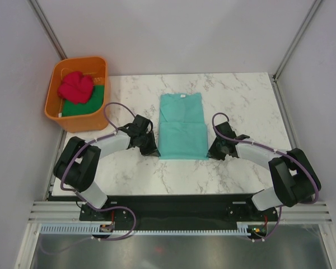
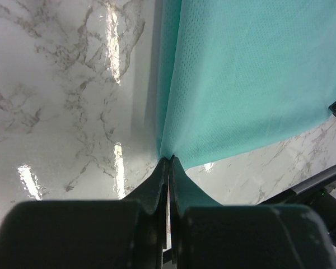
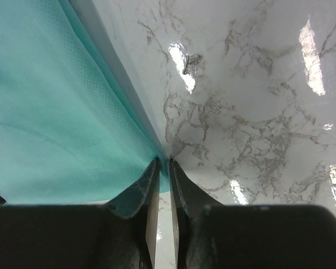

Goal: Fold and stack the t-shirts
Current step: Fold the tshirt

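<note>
Firmly pinches the near left corner of the soft mint-teal cloth t-shirt (image 2: 246, 78) with the left gripper (image 2: 169, 163), clenched tight on the fabric; likewise clamps the right gripper (image 3: 163, 165) onto the near right corner, showing only a slit between its fingers; keeps to mid-table on the white marble-patterned tabletop (image 1: 241, 95), sleeves tucked in, near half seemingly doubled over; looks partly folded, with stacking not yet begun; leaves the bright pinkish-red crumpled t-shirt (image 1: 76, 87) and dark green t-shirt (image 1: 92, 106) unfolded in the orange plastic tub (image 1: 55, 106) at far left.

orange tub (image 1: 73, 122) | at far-left corner | marble table (image 1: 241, 95) (glossy, grey-veined)
</note>
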Action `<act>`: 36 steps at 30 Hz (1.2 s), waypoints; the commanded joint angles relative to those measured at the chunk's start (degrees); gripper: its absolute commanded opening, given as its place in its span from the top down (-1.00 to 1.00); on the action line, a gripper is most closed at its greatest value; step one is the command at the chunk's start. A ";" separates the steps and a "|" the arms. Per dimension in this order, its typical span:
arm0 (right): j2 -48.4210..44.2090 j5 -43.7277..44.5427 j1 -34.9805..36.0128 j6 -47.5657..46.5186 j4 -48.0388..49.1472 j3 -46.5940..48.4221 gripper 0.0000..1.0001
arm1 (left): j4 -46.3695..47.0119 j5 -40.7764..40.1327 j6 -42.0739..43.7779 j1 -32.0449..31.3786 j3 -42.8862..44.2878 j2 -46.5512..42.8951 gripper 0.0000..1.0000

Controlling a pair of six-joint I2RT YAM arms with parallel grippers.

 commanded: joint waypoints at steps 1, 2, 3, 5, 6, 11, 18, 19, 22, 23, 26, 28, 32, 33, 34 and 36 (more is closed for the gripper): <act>0.06 0.77 0.71 0.61 0.20 -1.47 0.58 | -0.90 -2.32 -1.33 -0.21 -1.11 -2.07 0.95; 0.15 0.77 0.71 0.70 0.28 -1.38 0.56 | -0.90 -1.71 -1.50 -0.21 -1.11 -1.54 0.95; 0.06 0.59 0.89 0.61 0.37 -1.38 0.53 | -0.99 -1.36 -1.76 -0.21 -1.46 -0.58 0.95; 0.06 0.68 0.89 0.52 0.37 -1.29 0.50 | -0.90 -1.79 -2.20 -0.47 -1.72 -0.22 0.95; 0.06 0.68 1.06 0.52 0.37 -1.29 0.47 | -0.81 -2.06 -2.21 -0.56 -1.81 -0.30 0.95; -0.55 0.50 1.15 0.78 0.29 -1.38 0.32 | -0.90 -2.76 -2.12 -0.64 -2.16 -0.39 0.95; -0.91 0.59 1.15 0.87 -0.68 -1.29 0.28 | -0.90 -2.06 -1.42 -0.64 -2.08 0.05 0.95; -0.91 0.59 1.15 0.87 -0.94 -1.21 0.27 | -0.99 -2.06 -1.33 -0.64 -2.08 0.13 0.95; -1.00 1.03 1.15 0.61 -1.73 -0.77 0.21 | -0.90 -1.97 -0.98 -0.64 -2.08 0.22 0.95; -1.08 1.12 1.15 0.52 -2.17 -0.33 0.20 | -0.99 -1.97 -0.80 -0.64 -2.08 0.22 0.95; -1.08 1.12 1.15 0.17 -3.31 0.72 0.20 | -1.25 -1.97 -0.63 -0.64 -1.99 0.14 0.86; -1.69 1.12 1.07 0.00 -3.41 0.81 0.20 | -1.60 -2.23 -0.54 -0.64 -1.99 -0.48 0.61; -3.28 1.03 1.24 -0.27 -3.58 0.47 0.23 | -2.48 -2.50 -0.36 -0.64 -1.64 -2.32 0.29; -3.28 1.03 1.33 -0.27 -3.58 0.38 0.23 | -2.83 -2.50 -0.45 -0.64 -1.55 -2.94 0.26; -3.37 0.86 1.50 -0.18 -3.58 -0.06 0.23 | -3.01 -2.58 -0.36 -0.64 -1.55 -3.72 0.21; -3.54 0.51 1.94 -0.09 -3.32 -0.33 0.23 | -3.45 -2.59 -0.45 -0.64 -1.55 -4.70 0.19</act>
